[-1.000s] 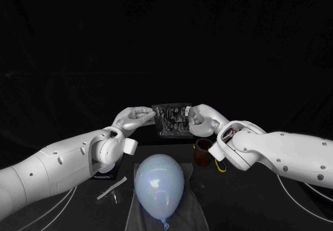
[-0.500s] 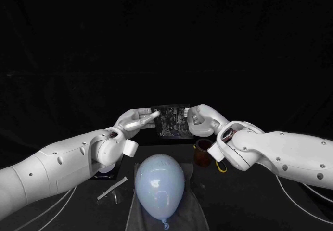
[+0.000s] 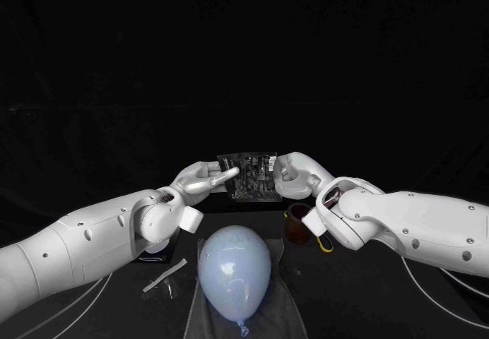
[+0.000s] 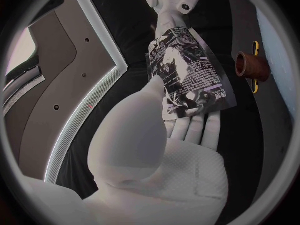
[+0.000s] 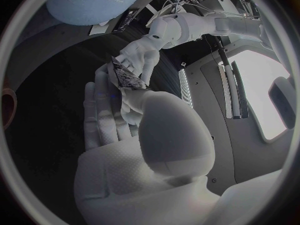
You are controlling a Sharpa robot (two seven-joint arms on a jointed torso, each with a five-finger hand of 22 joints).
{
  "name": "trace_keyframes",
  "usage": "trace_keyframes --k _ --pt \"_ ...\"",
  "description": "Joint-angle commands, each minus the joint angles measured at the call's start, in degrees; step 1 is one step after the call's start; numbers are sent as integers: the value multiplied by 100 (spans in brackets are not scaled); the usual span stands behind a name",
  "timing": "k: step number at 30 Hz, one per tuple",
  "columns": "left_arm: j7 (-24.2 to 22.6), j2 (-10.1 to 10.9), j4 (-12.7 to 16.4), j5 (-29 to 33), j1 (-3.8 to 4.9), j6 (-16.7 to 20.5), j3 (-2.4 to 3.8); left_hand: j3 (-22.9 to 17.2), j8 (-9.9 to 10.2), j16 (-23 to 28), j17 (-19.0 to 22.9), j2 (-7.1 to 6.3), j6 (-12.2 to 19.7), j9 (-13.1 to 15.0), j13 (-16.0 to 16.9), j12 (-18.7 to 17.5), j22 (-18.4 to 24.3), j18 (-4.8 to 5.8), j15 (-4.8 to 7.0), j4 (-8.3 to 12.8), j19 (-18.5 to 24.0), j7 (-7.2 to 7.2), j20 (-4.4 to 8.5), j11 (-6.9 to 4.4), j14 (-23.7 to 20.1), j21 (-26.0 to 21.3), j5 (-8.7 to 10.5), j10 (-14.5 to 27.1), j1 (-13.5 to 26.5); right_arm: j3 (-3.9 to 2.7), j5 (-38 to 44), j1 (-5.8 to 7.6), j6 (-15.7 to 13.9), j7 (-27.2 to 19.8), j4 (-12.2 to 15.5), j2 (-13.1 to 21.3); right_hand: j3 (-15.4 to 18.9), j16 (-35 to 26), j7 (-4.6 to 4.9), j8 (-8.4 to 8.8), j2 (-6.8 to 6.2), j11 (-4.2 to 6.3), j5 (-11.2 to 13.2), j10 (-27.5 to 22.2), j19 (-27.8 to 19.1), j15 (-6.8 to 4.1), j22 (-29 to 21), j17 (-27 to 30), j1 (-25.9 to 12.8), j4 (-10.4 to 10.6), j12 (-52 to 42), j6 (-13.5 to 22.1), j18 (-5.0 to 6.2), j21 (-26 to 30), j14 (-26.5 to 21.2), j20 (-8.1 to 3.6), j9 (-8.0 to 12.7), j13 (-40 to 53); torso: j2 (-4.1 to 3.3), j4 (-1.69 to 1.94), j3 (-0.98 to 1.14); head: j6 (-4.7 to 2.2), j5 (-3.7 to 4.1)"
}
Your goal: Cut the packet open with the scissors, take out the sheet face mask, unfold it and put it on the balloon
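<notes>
Since a second ago our left hand has stretched one finger up across the left edge of the packet, where its fingers were bunched before; the packet itself has hardly shifted and our right hand stays at its other edge. We hold the dark, printed packet upright in the air between both hands, above the far side of the table and well apart from the balloon. In the left wrist view our left hand has its thumb laid on the packet's face and its fingers behind it, so it is clamped on the packet. In the right wrist view our right hand pinches the packet's edge between thumb and fingers. The pale blue balloon lies on its side near us, knot toward us. A thin pale strip lies on the table beside it, under the left arm. A brown cylinder stands beneath the right wrist.
</notes>
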State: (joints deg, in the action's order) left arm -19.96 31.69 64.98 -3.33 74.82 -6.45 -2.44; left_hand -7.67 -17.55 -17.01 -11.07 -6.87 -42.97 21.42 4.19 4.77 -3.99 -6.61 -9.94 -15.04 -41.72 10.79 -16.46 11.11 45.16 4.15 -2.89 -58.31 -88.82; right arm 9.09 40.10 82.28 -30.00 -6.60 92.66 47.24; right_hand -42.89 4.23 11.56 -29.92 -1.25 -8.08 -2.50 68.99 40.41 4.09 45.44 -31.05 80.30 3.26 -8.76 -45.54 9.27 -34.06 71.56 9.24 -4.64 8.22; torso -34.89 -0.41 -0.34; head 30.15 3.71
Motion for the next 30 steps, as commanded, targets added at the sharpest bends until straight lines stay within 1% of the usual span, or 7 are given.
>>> trace_keyframes --k 1,4,5,7,9,13,30 --pt "-54 -24 0 25 9 -141 7 -137 -107 0 -24 187 -312 14 8 54 -5 8 42 12 -58 -59 -6 -74 89 23 18 -178 -238 -5 -42 2 97 -55 -8 -20 -1440 22 -1 -26 156 87 -21 130 47 -19 7 3 117 -1480 -19 -23 72 -27 38 -2 -5 -2 5 -5 -1 4 -1" --pt "-112 -34 -5 23 9 -78 7 -382 -252 -53 -69 469 -729 29 29 152 -7 -44 149 -5 -91 -135 -3 -236 255 29 14 -489 -478 -5 -30 2 162 -20 -11 -29 -1436 23 -3 -29 154 89 -22 134 49 -21 8 3 118 -1483 -19 -27 75 -30 42 -3 -6 -2 2 -5 1 2 -4" --pt "-125 -36 -6 22 9 -63 7 -428 -262 -67 -83 504 -790 24 23 154 -7 -58 169 -28 -102 -154 -5 -256 303 31 15 -541 -507 -5 -26 2 176 -12 -11 -30 -1436 23 -3 -29 154 89 -22 134 49 -21 8 3 118 -1483 -19 -27 75 -30 42 -3 -6 -2 4 -5 1 1 -4" --pt "-170 -40 -10 20 9 9 7 -629 -351 -123 -133 703 -999 49 22 196 -10 -97 241 -40 -135 -248 -8 -332 477 39 15 -753 -629 -4 -10 2 218 14 -14 -33 -1436 23 -3 -29 154 89 -22 134 49 -21 8 3 118 -1483 -19 -27 75 -30 42 -3 -6 -2 5 -5 1 -1 -1" --pt "-198 -42 -12 21 9 72 7 -710 -399 -145 -155 754 -1072 75 23 220 -11 -113 270 -23 -153 -308 -9 -364 554 43 15 -860 -680 -4 1 2 241 29 -16 -35 -1435 23 -4 -30 154 90 -21 137 50 -23 8 4 119 -1484 -19 -30 76 -31 44 -3 -7 -2 5 -3 0 -2 0" --pt "-230 -39 -16 21 9 179 7 -905 -467 -147 -200 774 -1124 135 -3 210 -13 -149 322 -57 -199 -368 -14 -418 685 52 16 -1018 -687 -3 24 2 268 47 -15 -29 -1432 23 -5 -31 153 91 -21 138 51 -23 9 4 118 -1484 -18 -31 76 -32 45 -3 -8 -2 0 -3 2 -3 10" --pt "-239 2 -68 -5 9 393 7 -1151 -529 -83 -239 723 -1134 215 -33 139 -6 -175 334 -94 -212 -415 -13 -452 733 36 17 -1094 -646 -2 62 3 199 49 41 121 -1431 -24 31 19 143 57 -21 72 0 7 1 43 114 -1489 62 44 70 -14 -14 17 8 -34 -1 -7 1 2 32"
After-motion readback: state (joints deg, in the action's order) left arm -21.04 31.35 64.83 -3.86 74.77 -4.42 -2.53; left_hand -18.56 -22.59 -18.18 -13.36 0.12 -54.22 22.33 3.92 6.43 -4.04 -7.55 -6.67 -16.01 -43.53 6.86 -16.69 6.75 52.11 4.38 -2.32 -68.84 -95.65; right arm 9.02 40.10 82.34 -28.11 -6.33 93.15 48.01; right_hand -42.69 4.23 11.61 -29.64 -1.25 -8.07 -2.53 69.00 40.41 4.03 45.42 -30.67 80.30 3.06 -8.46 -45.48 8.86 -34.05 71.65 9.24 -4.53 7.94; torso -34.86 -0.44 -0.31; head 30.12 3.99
